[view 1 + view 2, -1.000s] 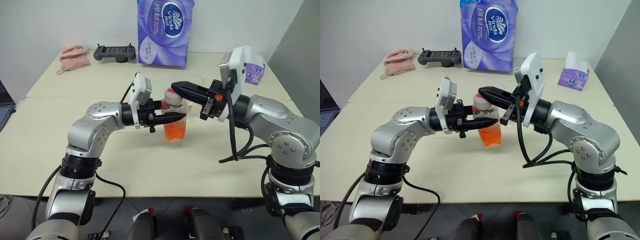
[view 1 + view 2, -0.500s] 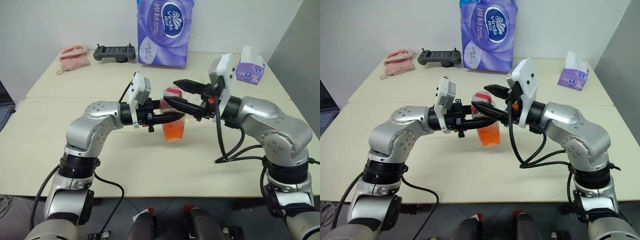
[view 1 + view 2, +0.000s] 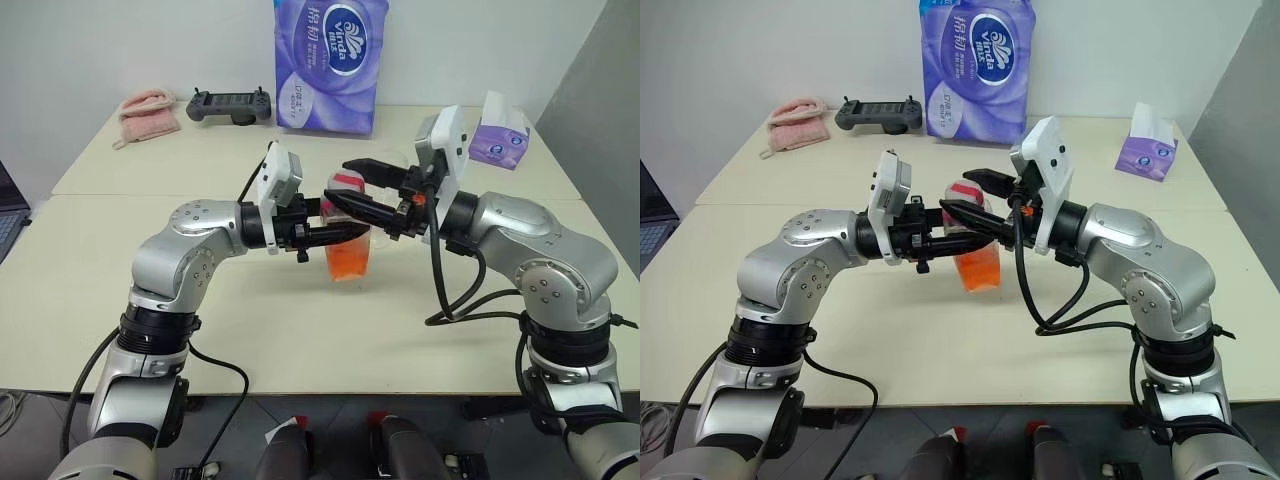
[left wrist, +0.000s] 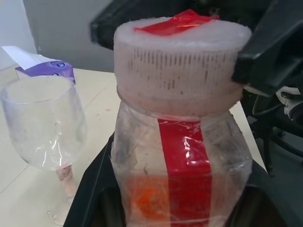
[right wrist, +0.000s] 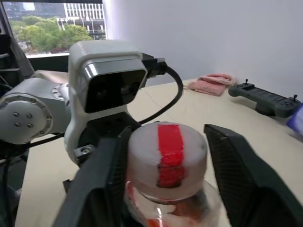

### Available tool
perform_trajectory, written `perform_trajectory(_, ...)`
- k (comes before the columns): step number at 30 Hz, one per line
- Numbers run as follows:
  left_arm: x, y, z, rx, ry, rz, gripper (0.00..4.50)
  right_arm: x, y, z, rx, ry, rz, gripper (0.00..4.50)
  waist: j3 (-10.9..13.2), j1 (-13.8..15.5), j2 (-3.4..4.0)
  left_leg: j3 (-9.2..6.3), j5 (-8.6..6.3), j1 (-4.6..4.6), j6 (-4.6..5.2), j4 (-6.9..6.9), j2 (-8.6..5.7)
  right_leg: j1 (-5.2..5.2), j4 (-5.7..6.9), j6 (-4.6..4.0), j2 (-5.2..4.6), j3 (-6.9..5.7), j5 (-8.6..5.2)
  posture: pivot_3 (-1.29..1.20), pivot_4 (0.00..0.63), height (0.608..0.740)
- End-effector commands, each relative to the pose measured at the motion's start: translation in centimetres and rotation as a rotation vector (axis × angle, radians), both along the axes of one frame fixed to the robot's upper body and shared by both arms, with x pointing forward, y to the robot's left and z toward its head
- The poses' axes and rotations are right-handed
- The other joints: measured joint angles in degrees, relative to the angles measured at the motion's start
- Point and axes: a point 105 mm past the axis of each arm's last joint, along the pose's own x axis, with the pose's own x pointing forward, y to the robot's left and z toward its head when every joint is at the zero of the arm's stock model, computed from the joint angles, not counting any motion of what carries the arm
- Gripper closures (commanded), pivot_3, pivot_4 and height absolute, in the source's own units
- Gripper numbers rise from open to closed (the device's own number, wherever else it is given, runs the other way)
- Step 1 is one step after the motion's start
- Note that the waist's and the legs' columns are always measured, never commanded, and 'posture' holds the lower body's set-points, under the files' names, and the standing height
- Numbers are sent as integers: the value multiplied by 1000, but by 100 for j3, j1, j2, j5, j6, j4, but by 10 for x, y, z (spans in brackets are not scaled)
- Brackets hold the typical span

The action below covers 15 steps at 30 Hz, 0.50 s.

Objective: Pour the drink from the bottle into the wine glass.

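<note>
The bottle (image 3: 348, 245) stands upright over the middle of the table, its lower part holding the orange-red drink (image 3: 348, 262). My left gripper (image 3: 355, 232) comes in from the left and is shut on the bottle's body. My right gripper (image 3: 340, 185) reaches in level from the right. Its two fingers (image 5: 102, 184) are closing on opposite sides of the white cap (image 5: 165, 161), which has a red mark. The wine glass (image 4: 42, 123) stands empty on the table just behind the bottle, largely hidden by the right gripper in the head views.
At the back of the table (image 3: 250, 330) stand a purple tissue pack (image 3: 330, 60), a black controller (image 3: 230, 103) and a pink cloth (image 3: 150, 112). A small purple tissue box (image 3: 497, 140) sits at the back right. A laptop edge (image 3: 8, 215) shows at far left.
My right gripper, shut at the cap a second ago, opened, slid over the cap and closed in on its sides. The left gripper and bottle stayed put.
</note>
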Motion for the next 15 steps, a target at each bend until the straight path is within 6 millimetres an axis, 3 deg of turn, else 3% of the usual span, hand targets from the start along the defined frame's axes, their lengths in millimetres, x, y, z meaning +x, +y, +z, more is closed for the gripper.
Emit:
perform_trajectory(1,-4,-1,16,-20,-70,-16,2676,-5,-4,12,21,-49,3,2651,0,0,0,0,0,0,0,0,0,0,0,0,0,0,0,0,150,740)
perform_trajectory(5,-5,-2,17,-19,-72,-24,2676,-5,-3,8,-10,-66,15,2651,0,0,0,0,0,0,0,0,0,0,0,0,0,0,0,0,150,740)
perform_trajectory(10,-18,-9,17,-7,-64,-122,2676,-7,-11,8,-101,-91,239,2651,1,-2,1,3,1,1,5,0,-9,2,-4,6,4,2,3,0,150,740)
perform_trajectory(15,-37,-16,22,-1,-70,-238,2676,14,-18,11,-154,-64,334,2651,2,-19,3,9,3,8,9,-2,-6,4,-3,7,7,7,4,0,150,740)
